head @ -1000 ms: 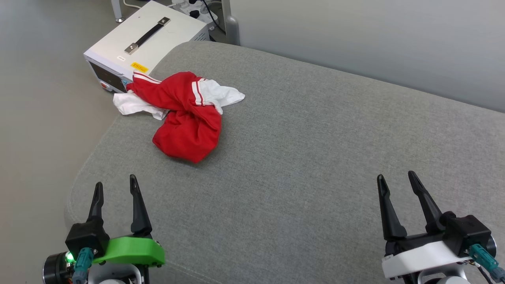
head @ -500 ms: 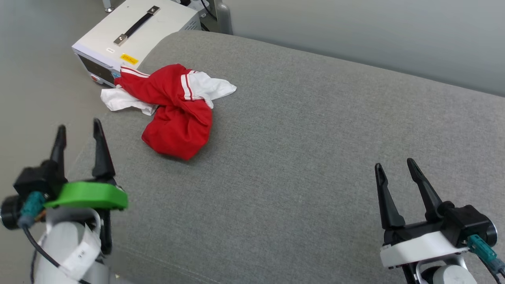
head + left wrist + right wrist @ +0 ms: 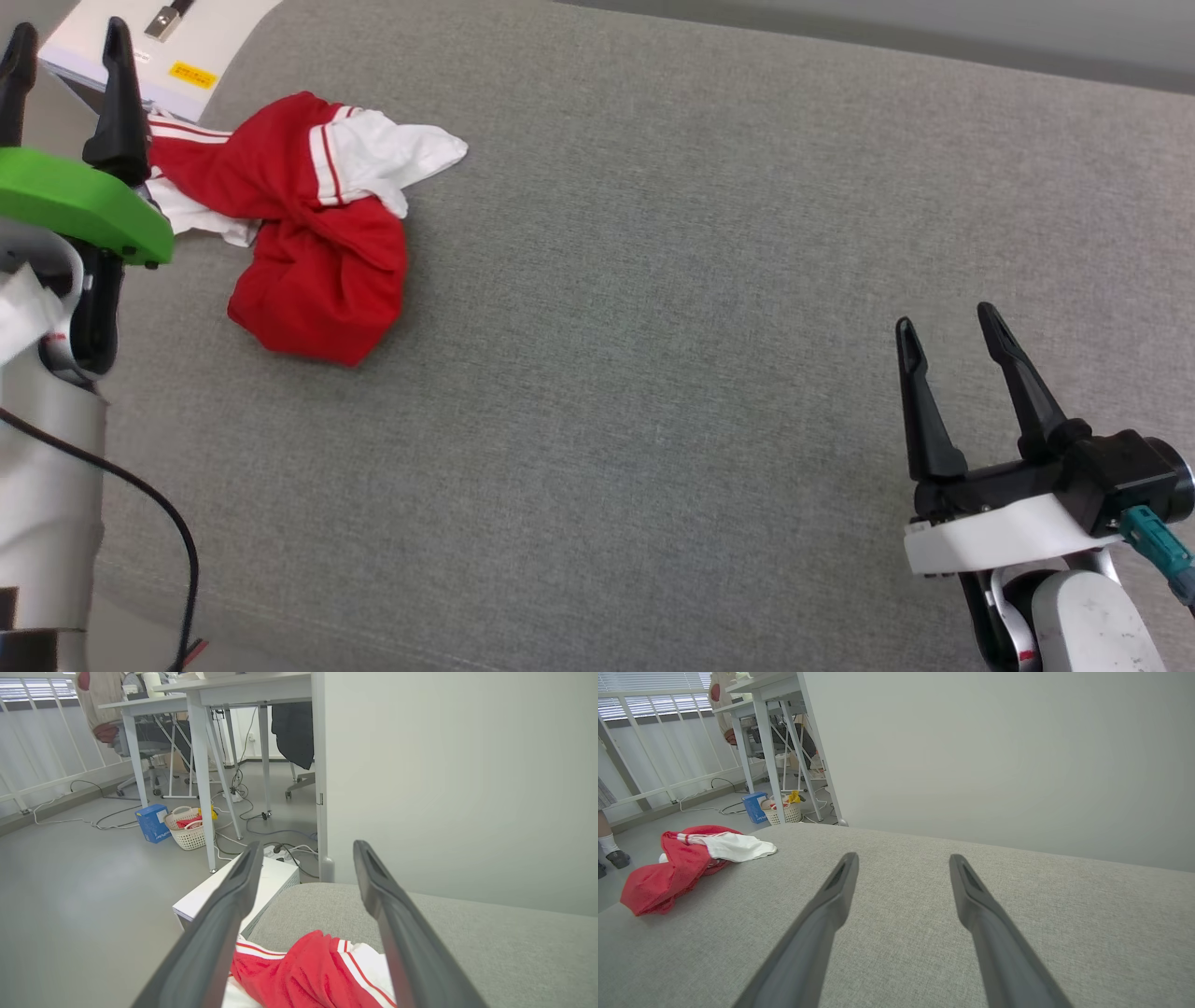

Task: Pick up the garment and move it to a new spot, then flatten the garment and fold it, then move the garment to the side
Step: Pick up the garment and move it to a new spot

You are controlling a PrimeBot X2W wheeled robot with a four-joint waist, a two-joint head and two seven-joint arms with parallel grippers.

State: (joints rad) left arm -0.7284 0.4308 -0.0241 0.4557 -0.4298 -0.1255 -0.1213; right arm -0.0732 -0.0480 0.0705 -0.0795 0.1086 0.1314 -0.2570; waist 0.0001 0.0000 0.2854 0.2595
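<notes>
- The garment is seen crumpled in a heap near the far left corner of the grey cushion, with one white sleeve spread flat and the other lying at the cushion's edge.
- The left gripper is held just beside the heap on its left, with its jaws wide apart and nothing between them.
- The right gripper is kept well apart from the heap, over bare cushion, with its jaws likewise apart and empty.
- The step in hand is judged to be the reach for the first pick-up, which is not yet done.
- A thick red fold near the middle of the heap is probably best chosen, so that the whole shirt is lifted rather than one sleeve alone.
- The jaws should be lowered around the fold before they are closed, and kept off the white box that stands just beyond the cushion's corner.
- In the left wrist view the striped trim is shown framed between the fingers, along with a basket and a blue box on the floor.
- In the right wrist view the heap's low side profile is given, and a person's foot is caught at the left edge.
- In the head view both grippers and the open cushion for a new spot are laid out together.
</notes>
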